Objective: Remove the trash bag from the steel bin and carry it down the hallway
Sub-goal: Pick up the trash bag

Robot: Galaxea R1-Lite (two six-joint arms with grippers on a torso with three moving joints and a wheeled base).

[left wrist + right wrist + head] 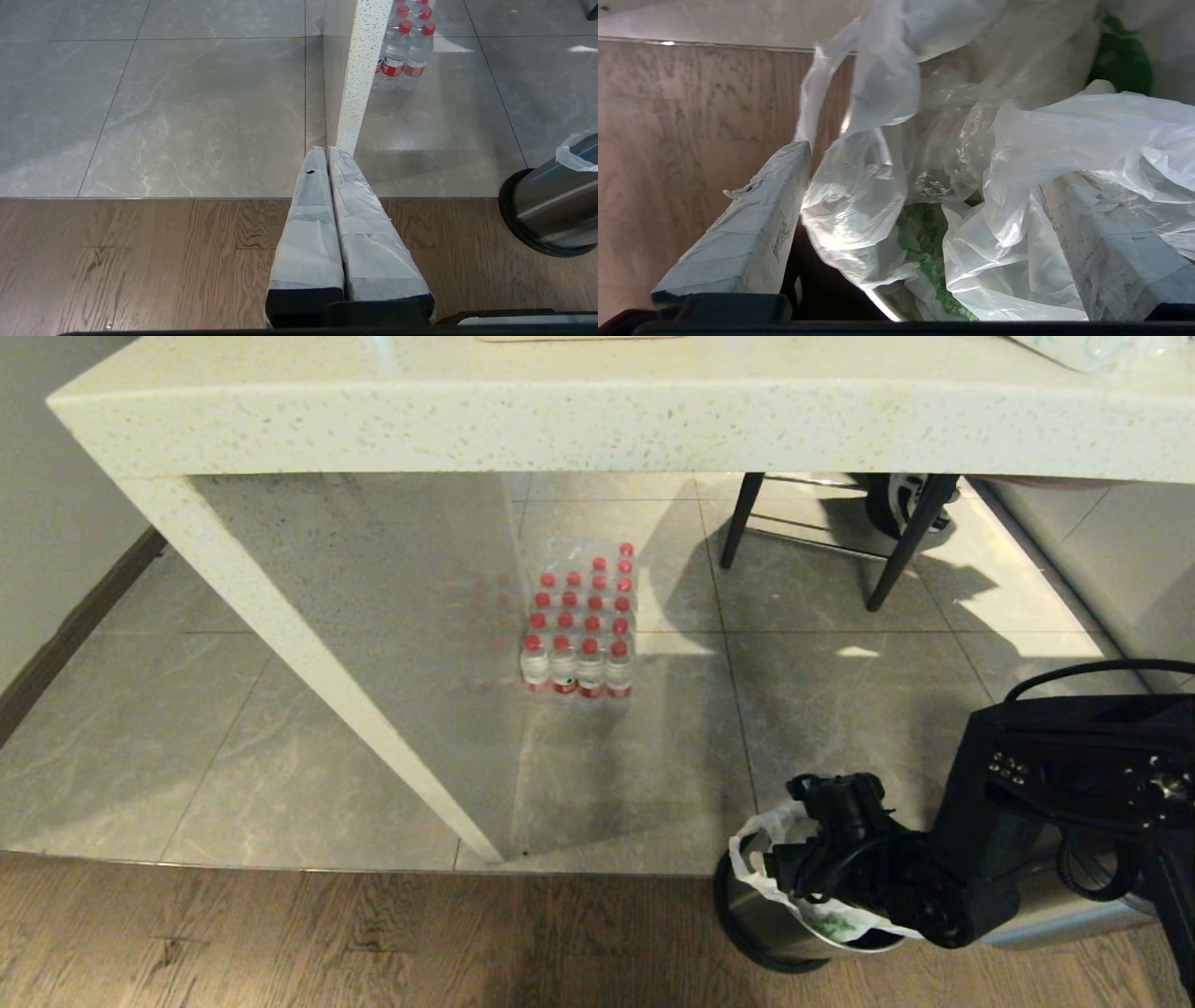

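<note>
1. Nearest, low on the right, the right pincer point(920, 186) reaches into the mouth of the steel bin point(766, 933), which stands on the brown wood-plank floor point(280, 933).
2. Its two taped fingers point(752, 224) stand wide apart with the crumpled trash bag point(1008, 186) bunched between them; they are not closed on it, so nothing is gripped.
3. The trash bag is in the bin, its thin white plastic spilling over the rim. It carries green print, too creased to read.
4. The left pincer point(327, 154) hangs apart on the left, above the wood floor, fingers pressed together and empty.
5. Beyond the wood lie glossy grey floor tiles point(140, 737), where a pale speckled stone bench point(560, 411) stands.
6. Under it sits a wrapped pack of water bottles point(579, 625) with red caps and red labels; the wording is unreadable.
7. Farthest back stand black chair legs point(896, 541).
</note>
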